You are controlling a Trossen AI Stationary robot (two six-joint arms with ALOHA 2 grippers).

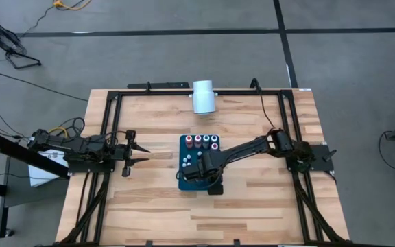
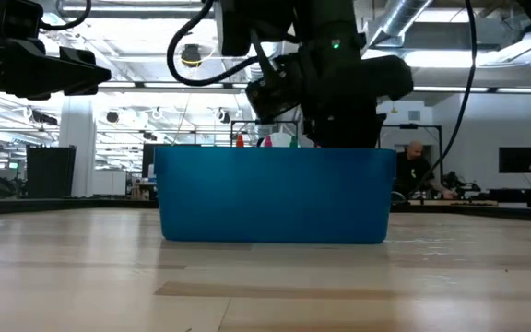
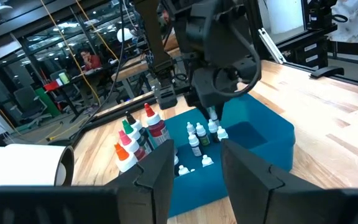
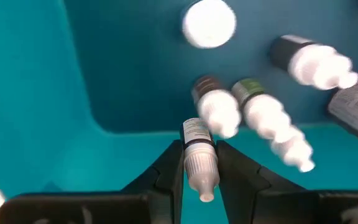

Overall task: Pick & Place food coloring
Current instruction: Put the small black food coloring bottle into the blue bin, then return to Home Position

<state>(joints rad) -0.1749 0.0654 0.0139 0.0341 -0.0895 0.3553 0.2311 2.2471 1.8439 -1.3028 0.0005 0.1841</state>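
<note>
The right gripper (image 4: 201, 163) hung inside the blue bin (image 1: 184, 180), jaws clamped on one small bottle (image 4: 199, 155) for placing; the left gripper (image 1: 140, 153), at nine o'clock, waited with jaws apart.

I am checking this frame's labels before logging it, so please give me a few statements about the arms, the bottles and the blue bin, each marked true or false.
1. The right tool is shut on a small white-capped food coloring bottle over the teal blue plastic bin. True.
2. The left tool is inside the bin. False: it hovers open over the bare wooden table, off to the bin's left.
3. The large white cylinder lies inside the bin. False: it lies on the table by the far edge.
4. Taller bottles with reddish and green bodies stand in a group at one end of the bin. True.
</note>
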